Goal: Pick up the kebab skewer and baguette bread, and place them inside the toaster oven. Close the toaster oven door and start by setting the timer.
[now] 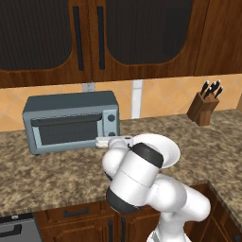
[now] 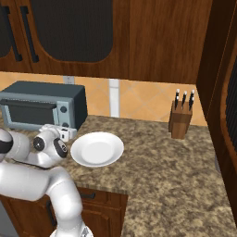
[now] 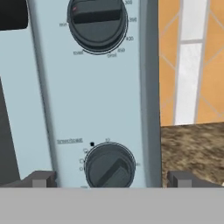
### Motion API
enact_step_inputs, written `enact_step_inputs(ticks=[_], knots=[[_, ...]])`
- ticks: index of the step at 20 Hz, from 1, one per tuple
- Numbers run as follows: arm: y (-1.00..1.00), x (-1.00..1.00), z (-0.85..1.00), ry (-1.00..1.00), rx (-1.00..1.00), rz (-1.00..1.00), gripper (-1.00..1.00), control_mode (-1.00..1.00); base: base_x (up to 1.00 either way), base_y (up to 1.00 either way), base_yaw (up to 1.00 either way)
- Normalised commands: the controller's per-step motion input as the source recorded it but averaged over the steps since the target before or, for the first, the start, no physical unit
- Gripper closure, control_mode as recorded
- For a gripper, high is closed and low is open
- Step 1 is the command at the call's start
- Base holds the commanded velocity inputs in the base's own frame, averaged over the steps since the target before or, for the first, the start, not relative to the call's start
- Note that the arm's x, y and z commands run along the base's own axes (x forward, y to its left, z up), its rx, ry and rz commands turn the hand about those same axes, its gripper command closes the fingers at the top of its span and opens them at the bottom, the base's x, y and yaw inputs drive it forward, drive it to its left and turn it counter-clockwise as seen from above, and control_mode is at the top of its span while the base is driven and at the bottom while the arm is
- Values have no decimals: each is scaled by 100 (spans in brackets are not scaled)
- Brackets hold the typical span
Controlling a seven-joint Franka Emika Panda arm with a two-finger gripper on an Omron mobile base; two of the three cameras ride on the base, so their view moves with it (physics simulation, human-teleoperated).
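Jaws spread wide and released, straddling the lower knob (image 3: 109, 166) on the toaster oven (image 1: 71, 122), its door (image 1: 66, 127) shut. The oven sits on the surface (image 1: 47, 175) at ten o'clock from the white plate (image 2: 97, 149).

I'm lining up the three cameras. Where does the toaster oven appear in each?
Left base view: toaster oven, left of centre, door shut.
Right base view: upper left.
Hand view: its knob panel close up.
Shared landmark: the white strip on the tiled wall.
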Motion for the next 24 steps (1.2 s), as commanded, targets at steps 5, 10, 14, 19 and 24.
enact_step_inputs(ticks=[5, 10, 14, 19, 24], knots=[[0, 5, 0, 0, 0, 0, -100, -100, 0, 0, 0], [0, 5, 0, 0, 0, 0, -100, -100, 0, 0, 0], [0, 0, 5, 0, 0, 0, -100, -100, 0, 0, 0], [0, 0, 7, 0, 1, 0, -100, -100, 0, 0, 0], [0, 1, 2, 0, 0, 0, -100, -100, 0, 0, 0]])
